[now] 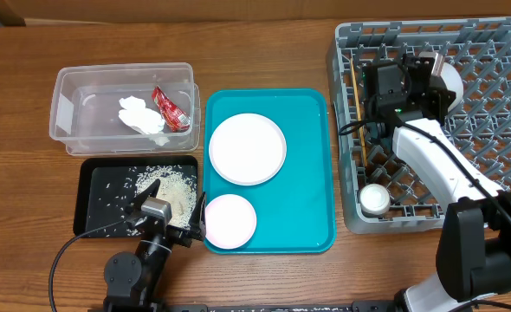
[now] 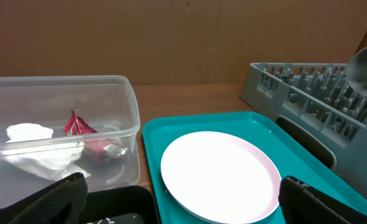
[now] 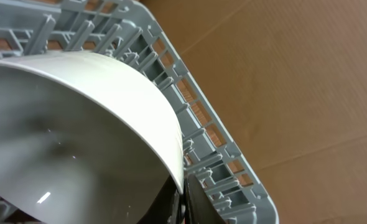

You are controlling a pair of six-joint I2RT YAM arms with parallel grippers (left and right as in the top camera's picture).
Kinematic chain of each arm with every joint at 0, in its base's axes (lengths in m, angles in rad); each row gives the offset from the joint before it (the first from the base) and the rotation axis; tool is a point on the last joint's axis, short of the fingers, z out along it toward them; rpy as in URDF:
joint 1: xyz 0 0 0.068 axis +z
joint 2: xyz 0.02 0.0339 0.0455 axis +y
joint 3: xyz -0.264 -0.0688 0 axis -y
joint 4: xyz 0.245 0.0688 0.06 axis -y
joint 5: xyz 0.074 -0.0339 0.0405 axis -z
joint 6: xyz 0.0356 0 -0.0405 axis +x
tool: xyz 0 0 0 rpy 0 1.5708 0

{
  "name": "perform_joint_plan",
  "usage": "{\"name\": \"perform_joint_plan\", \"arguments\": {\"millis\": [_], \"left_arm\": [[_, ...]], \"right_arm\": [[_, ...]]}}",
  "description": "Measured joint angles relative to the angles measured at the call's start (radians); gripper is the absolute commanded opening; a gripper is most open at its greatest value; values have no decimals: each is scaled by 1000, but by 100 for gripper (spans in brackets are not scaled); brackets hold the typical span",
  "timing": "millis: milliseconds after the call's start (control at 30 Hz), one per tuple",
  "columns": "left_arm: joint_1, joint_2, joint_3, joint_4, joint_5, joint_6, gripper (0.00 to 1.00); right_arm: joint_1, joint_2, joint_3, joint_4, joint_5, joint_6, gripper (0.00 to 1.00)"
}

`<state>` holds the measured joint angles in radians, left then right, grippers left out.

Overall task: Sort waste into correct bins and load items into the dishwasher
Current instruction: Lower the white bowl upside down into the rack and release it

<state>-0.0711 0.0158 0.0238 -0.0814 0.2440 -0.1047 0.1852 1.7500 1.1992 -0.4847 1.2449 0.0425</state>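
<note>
Binned: red wrapper (image 1: 171, 110), napkin (image 1: 141, 115) in clear tub (image 1: 65, 104); rice (image 1: 173, 186) in black tray (image 1: 95, 204). Racked: cup (image 1: 376, 198) in dish rack (image 1: 498, 52); white bowl (image 3: 78, 124) over it, clenched in right end effector (image 3: 183, 202). Outstanding: large plate (image 1: 247, 148), small plate (image 1: 229, 220) on teal tray (image 1: 312, 173); left end effector (image 1: 171, 221) released.

white plates (image 1: 247, 148) on a teal tray (image 1: 312, 173); red wrapper (image 1: 171, 109), white napkin (image 1: 141, 114); grey gridded rack (image 1: 489, 78).

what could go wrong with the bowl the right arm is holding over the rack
The right gripper pinches the white bowl only by its rim, so it may slip or swing when lowered. It could also catch on the upright pegs of the grey dish rack and settle tilted.
</note>
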Motion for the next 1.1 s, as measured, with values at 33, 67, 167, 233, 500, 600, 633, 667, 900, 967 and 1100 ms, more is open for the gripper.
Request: {"name": "perform_joint_plan", "arguments": {"millis": [33, 67, 167, 233, 500, 600, 633, 667, 900, 967, 1100], "left_arm": [[0, 0, 0, 0, 0, 0, 100], [0, 0, 0, 0, 0, 0, 100], [0, 0, 0, 0, 0, 0, 100], [0, 0, 0, 0, 0, 0, 100], [0, 0, 0, 0, 0, 0, 100], [0, 0, 0, 0, 0, 0, 100], [0, 0, 0, 0, 0, 0, 100], [0, 0, 0, 0, 0, 0, 100], [0, 0, 0, 0, 0, 0, 100], [0, 0, 0, 0, 0, 0, 100], [0, 0, 0, 0, 0, 0, 100]], "right_arm": [[-1, 4, 0, -17, 1, -2, 4], [0, 10, 0, -31, 5, -5, 4], [-1, 26, 1, -56, 20, -7, 4], [0, 28, 1, -63, 26, -6, 4], [23, 28, 1, -68, 49, -8, 4], [25, 29, 1, -34, 64, -13, 4], [25, 30, 1, -19, 69, -16, 4], [25, 31, 1, -2, 72, -22, 4], [7, 40, 2, 39, 80, -80, 4], [-1, 41, 2, 27, 79, -87, 4], [-7, 42, 2, 11, 77, -96, 4]]}}
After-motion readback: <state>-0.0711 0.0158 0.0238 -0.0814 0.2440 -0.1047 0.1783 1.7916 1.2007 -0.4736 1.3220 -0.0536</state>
